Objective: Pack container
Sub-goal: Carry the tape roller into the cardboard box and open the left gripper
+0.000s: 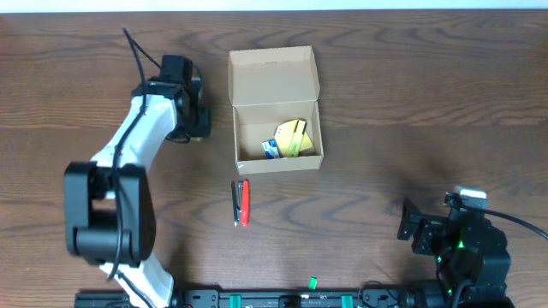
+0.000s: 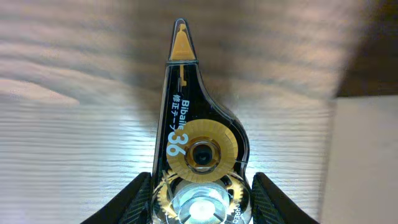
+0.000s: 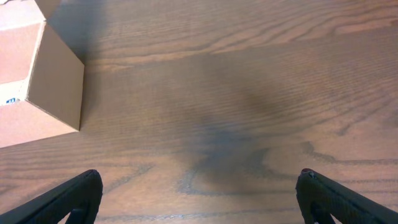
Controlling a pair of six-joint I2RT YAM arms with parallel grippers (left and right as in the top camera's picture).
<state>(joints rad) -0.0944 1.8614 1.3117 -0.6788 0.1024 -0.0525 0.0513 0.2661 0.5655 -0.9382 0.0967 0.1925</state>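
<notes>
From overhead, the container (image 1: 274,77) sits in the middle of the table (image 1: 411,103) with its flap lid open. It holds yellow items (image 1: 294,137) and a blue-and-white packet (image 1: 271,149). A red and black tool (image 1: 241,203) lies near its front wall.

In the left wrist view, the left gripper (image 2: 202,199) is clenched on a correction tape (image 2: 199,143) beside the container's wall.

In the right wrist view, the right gripper (image 3: 199,199) is spread wide and holds nothing, with the container off to one side.

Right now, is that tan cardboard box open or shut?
Open. The tan cardboard box has its flap lid folded back, with yellow and blue items visible inside.
</notes>
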